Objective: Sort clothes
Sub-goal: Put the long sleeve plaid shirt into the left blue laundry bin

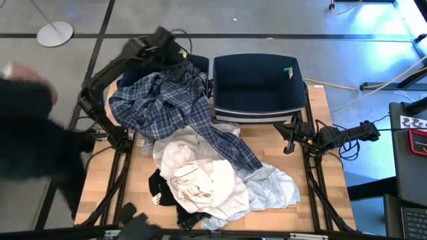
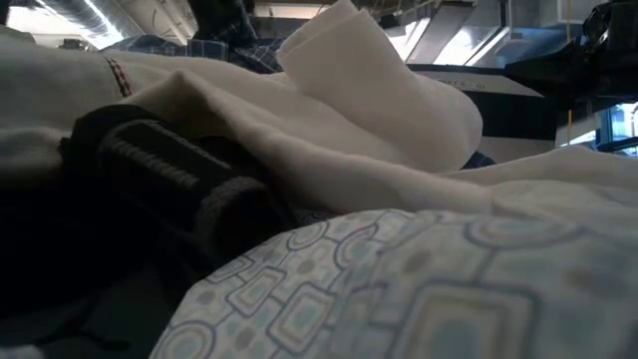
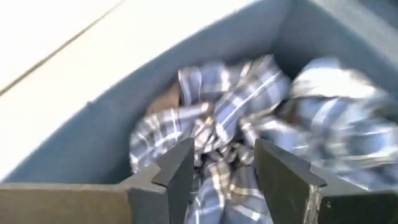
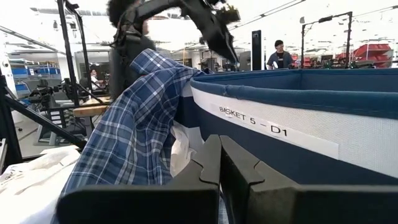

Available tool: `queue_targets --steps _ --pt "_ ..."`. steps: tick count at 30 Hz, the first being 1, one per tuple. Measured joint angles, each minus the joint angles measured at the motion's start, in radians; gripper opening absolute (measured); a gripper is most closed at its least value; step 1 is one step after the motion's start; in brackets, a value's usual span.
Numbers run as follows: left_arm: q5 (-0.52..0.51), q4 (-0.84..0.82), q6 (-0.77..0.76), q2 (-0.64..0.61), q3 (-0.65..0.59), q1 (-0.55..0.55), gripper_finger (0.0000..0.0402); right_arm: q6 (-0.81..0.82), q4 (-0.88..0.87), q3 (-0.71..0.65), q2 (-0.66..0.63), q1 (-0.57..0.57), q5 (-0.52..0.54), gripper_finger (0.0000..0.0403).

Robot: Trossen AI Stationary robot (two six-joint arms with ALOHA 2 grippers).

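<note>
While left gripper [image 3: 217, 165] hangs over plaid shirt [image 1: 167, 100] — shirt overhangs bin [image 1: 200, 65] edge.

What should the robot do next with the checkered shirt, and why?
Probably draw the left gripper up and away. Its fingers stand open over the plaid shirt, whose bunched end lies inside the left bin, while a long tail hangs out onto the table. The right gripper waits beside the right bin.
</note>
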Motion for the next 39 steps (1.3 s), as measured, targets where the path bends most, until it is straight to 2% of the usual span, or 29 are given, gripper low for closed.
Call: queue_targets --steps 4,8,14,17,21,25,28,33,36,39 --pt "0.003 0.002 -0.007 -0.082 0.047 -0.049 0.0156 0.000 0.000 0.000 0.000 0.000 0.000 0.0005" --pt "0.056 0.011 -0.008 -0.144 0.048 -0.164 0.0155 0.000 0.003 0.000 0.000 0.000 0.001 0.0005" --pt "0.062 0.019 0.019 -0.160 0.048 -0.449 0.0155 0.000 0.009 0.000 0.000 0.000 0.001 0.0005" --pt "0.031 0.034 0.045 -0.146 0.048 -0.601 0.0155 0.000 0.009 0.000 0.000 0.000 0.001 0.0005" --pt "-0.071 0.041 0.092 -0.098 0.048 -0.777 0.0155 0.000 0.009 0.000 0.000 0.000 0.001 0.0005" --pt "-0.161 0.041 0.139 -0.023 0.048 -0.888 0.0155 0.000 0.008 0.000 0.000 0.000 0.001 0.0005" --pt "-0.209 0.041 0.167 0.051 0.048 -0.947 0.0155 0.000 0.008 0.000 0.000 0.000 0.001 0.0005" --pt "-0.263 0.049 0.299 0.173 0.048 -1.024 0.0155 0.000 0.006 0.000 0.000 0.000 0.001 0.0005" --pt "-0.330 0.059 0.356 0.228 0.048 -1.047 0.0155 0.000 0.005 0.000 0.000 0.000 0.001 0.0005" --pt "-0.351 0.059 0.377 0.269 0.048 -1.044 0.0155 0.000 0.005 0.000 0.000 0.000 0.001 0.0005"
